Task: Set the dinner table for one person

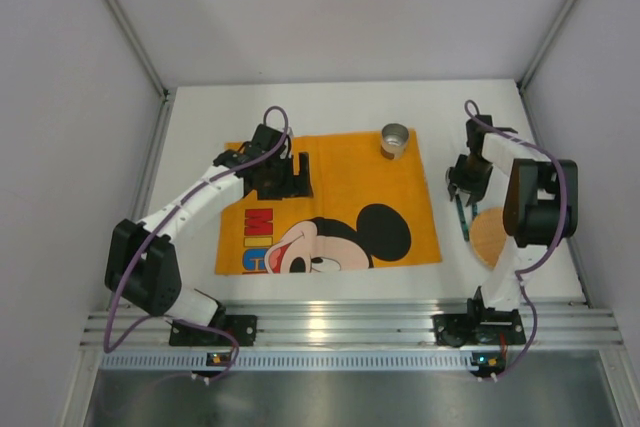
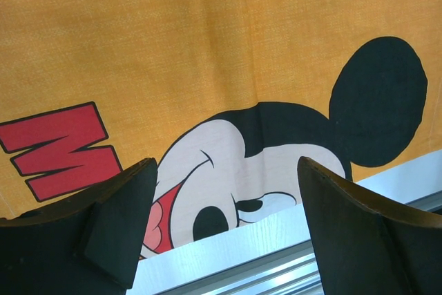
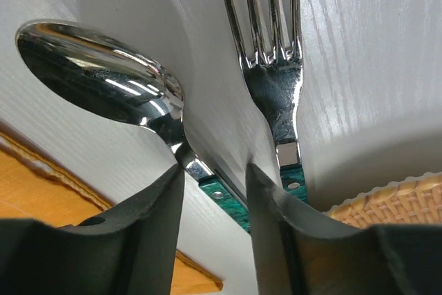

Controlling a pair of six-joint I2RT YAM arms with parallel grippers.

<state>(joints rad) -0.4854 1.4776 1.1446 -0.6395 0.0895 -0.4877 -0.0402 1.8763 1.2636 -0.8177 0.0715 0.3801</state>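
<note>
From above, the dinner table (image 1: pixel 330 97) is the wide white top that fills the middle of the cell, from the arm bases out to the far wall. I judge it stiff, fixed and slick. It is nothing to take hold of, only a surface to set things on, and smooth metal will likely skid on it if nudged. An orange cloth (image 1: pixel 330 177) lies flat across its middle with a metal cup (image 1: pixel 395 140) standing on its far right corner. To the right of the cloth are some green-handled cutlery (image 1: pixel 463 219) and a round woven mat (image 1: pixel 488 237) partly under my right arm. The left gripper (image 1: pixel 283 182) hangs over the far left part of the cloth, and the right gripper (image 1: pixel 461 192) is down at the cutlery. In the left wrist view the jaws stand wide apart with nothing between them, only the printed cloth below and a strip of white table at its near edge. In the right wrist view a spoon (image 3: pixel 97 74) and a fork (image 3: pixel 273 67) lie side by side on the white top, close together. The jaws are half apart astride the spoon's handle, and I cannot tell whether they press on it. The fork's handle runs just behind one finger and the mat's rim sits beside it, so both crowd any lift.
</note>
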